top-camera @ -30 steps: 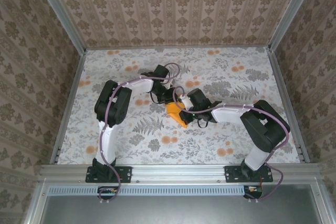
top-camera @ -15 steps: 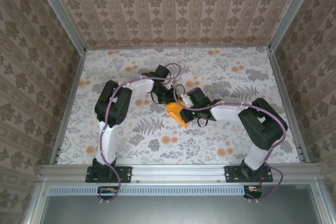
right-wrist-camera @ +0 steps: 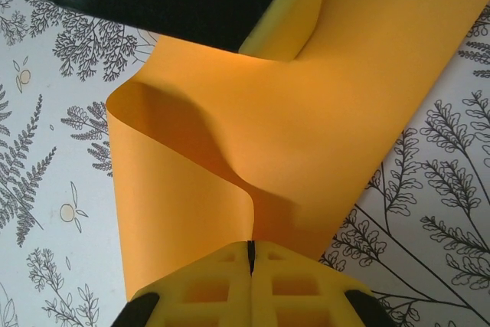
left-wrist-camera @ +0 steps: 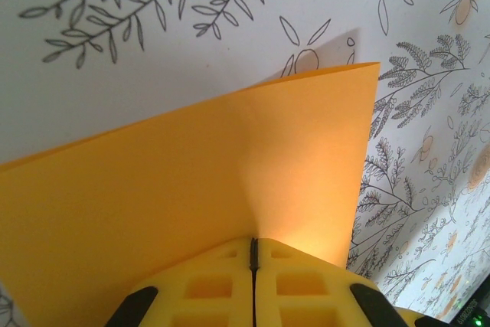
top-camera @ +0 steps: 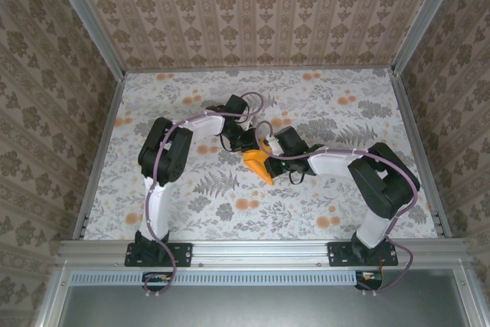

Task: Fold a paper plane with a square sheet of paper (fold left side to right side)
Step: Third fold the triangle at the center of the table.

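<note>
The square sheet of paper (top-camera: 258, 165) is bright orange and bent over itself at the middle of the table, between the two grippers. My left gripper (top-camera: 249, 145) reaches it from the far side and is shut on one edge of the sheet (left-wrist-camera: 191, 181); the yellow fingers (left-wrist-camera: 207, 285) meet with the paper pinched in the seam. From the right, my right gripper (top-camera: 269, 160) is shut on the sheet (right-wrist-camera: 230, 135) too, where the paper curls into a loose loop. No creased dart shape is visible.
The table (top-camera: 191, 105) carries a pale cloth printed with grey ferns and small orange flower blotches (top-camera: 245, 204). Patterned walls stand on three sides, with a metal rail (top-camera: 260, 249) along the near edge. Both arm bases sit on that rail.
The right gripper has drawn slightly toward the far side and right, and the visible orange paper has shrunk and bunched between the grippers. The left arm has hardly moved.
</note>
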You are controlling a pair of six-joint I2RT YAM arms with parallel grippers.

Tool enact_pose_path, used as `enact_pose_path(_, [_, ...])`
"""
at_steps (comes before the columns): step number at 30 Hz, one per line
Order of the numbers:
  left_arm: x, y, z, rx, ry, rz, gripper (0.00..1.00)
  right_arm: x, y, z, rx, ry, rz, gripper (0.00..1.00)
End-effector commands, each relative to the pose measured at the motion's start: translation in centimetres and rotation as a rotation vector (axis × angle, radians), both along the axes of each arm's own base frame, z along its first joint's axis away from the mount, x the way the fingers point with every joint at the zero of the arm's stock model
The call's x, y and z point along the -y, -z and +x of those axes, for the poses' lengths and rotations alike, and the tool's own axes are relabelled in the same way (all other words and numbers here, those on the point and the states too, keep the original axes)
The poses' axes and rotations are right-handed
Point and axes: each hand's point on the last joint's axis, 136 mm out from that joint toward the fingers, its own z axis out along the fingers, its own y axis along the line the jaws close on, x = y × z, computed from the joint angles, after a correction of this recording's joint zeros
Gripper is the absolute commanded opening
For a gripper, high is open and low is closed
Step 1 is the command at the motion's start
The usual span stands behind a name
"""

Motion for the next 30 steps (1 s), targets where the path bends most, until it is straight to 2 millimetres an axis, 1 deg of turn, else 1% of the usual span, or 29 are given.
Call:
enact_pose_path(1, [-0.9,2.3,-0.9,-0.039,0.014,0.079,0.07,0.6,0.5,0.0,-0.015,0.02,-0.02,0.0])
enact_pose_path(8, [-0.8,2.2,-1.0,-0.04,0.016,0.077,0.07,0.6,0.3,-0.7,-0.011,0.0,-0.006,0.0])
enact_pose_path(13, [-0.9,2.2,-1.0,-0.038,0.014,0.08,0.07,0.8,0.6,-1.2,-0.02,-0.004,-0.011,0.0])
enact_pose_path(17, [-0.9,2.3,-1.0,-0.039,0.013,0.079,0.07,1.0,0.6,-0.7,-0.011,0.016,-0.021,0.0])
enact_pose_path(22, [-0.9,2.2,-1.0,-0.039,0.012,0.079,0.07,1.0,0.0,0.0,0.005,0.031,-0.033,0.0])
enact_pose_path(30, [-0.9,2.2,-1.0,-0.038,0.012,0.077,0.07,1.4,0.0,0.1,0.01,0.05,-0.039,0.0])
